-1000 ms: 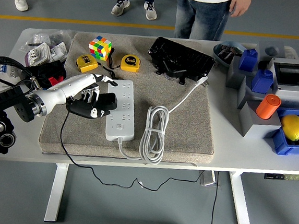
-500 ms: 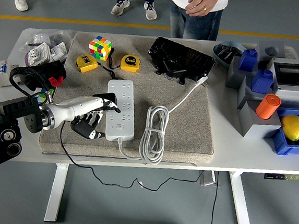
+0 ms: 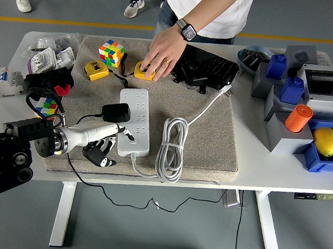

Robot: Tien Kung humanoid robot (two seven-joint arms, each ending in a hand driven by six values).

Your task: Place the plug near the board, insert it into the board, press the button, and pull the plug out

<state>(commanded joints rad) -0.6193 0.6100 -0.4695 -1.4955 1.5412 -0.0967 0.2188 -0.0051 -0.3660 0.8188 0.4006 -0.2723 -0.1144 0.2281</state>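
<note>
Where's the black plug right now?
In the head view, the black plug sits left of centre, on the white power strip's left side, just above the left hand.

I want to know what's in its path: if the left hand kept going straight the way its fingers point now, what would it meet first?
Probably the white power strip: the left hand points right, fingertips already at the strip's near-left edge. The coiled white cable lies beyond it.

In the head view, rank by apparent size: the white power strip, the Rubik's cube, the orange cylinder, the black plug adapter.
1. Power strip, clearly largest.
2. Orange cylinder and Rubik's cube look about alike; I won't rank them.
3. Black plug adapter, slightly smaller, though it sits nearer the camera, so this is unsure.
</note>
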